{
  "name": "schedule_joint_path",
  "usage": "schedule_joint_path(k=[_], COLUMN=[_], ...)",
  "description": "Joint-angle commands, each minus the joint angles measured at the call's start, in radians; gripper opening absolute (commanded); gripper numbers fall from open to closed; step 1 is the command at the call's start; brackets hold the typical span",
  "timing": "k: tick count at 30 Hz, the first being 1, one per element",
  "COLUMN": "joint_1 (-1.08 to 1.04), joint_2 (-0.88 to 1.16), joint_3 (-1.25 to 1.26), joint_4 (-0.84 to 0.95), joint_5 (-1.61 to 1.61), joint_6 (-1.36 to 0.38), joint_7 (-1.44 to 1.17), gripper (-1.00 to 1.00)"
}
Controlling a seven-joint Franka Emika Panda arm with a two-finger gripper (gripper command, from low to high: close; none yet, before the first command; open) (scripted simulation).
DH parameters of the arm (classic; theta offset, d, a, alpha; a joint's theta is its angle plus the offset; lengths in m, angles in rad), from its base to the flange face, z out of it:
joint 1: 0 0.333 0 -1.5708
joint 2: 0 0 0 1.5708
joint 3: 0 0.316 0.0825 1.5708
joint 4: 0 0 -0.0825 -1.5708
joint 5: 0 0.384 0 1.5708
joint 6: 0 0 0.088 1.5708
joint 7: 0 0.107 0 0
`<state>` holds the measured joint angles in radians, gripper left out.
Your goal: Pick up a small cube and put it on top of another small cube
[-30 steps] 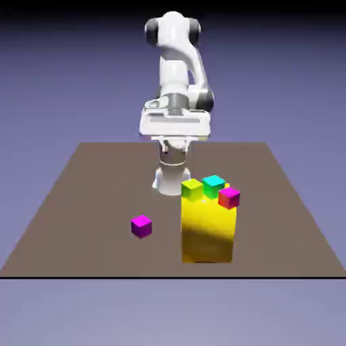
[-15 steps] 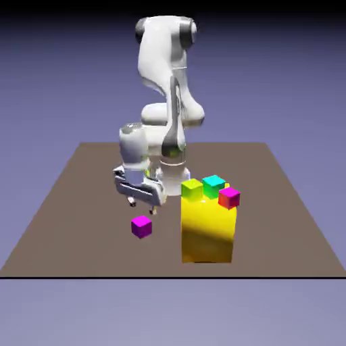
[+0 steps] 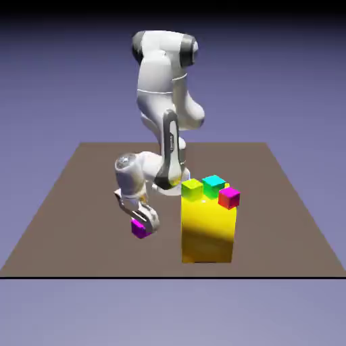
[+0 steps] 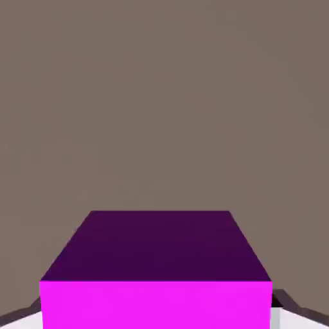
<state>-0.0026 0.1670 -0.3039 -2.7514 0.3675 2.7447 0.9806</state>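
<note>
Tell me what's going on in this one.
The robot's gripper is down at the table, open around the purple cube, which sits between its fingers. The cube appears to be at table level and is not yet on another cube. Beside it, toward the exterior view's right, stands a tall yellow block, with a yellow-green cube, a cyan cube and a magenta-red cube showing around its top.

1. Shows plain purple on the seven-o'clock cube (image 3: pixel 139 228).
2. Shows yellow, shading to amber, on the five-o'clock block (image 3: pixel 207 233).
3. Around that block's upper end, shows lime on the eleven-o'clock cube (image 3: pixel 192 190), cyan on the twelve-o'clock cube (image 3: pixel 214 186), magenta and red on the one-o'clock cube (image 3: pixel 230 198).
</note>
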Motion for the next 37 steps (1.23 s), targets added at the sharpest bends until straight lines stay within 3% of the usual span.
schedule_joint_path(k=[1,7,19,28,34,35,37], joint_1=[0.020,0.091,0.179,0.201,0.200,0.200,0.200], joint_2=[-0.035,-0.155,-0.346,-0.446,-0.406,-0.406,-0.415], joint_3=[-0.032,-0.164,0.099,0.419,0.421,0.421,0.421], joint_4=[-0.005,0.009,0.370,0.486,0.341,0.341,0.375], joint_5=[-0.044,-0.218,-0.384,-0.370,-0.374,-0.374,-0.373], joint_6=[-0.027,-0.132,-0.654,-0.923,-0.738,-0.738,-0.782], joint_7=[0.032,0.129,-0.198,-0.396,-0.391,-0.391,-0.393], gripper=[-1.00,-1.00,-1.00,-1.00,-1.00,1.00,1.00])
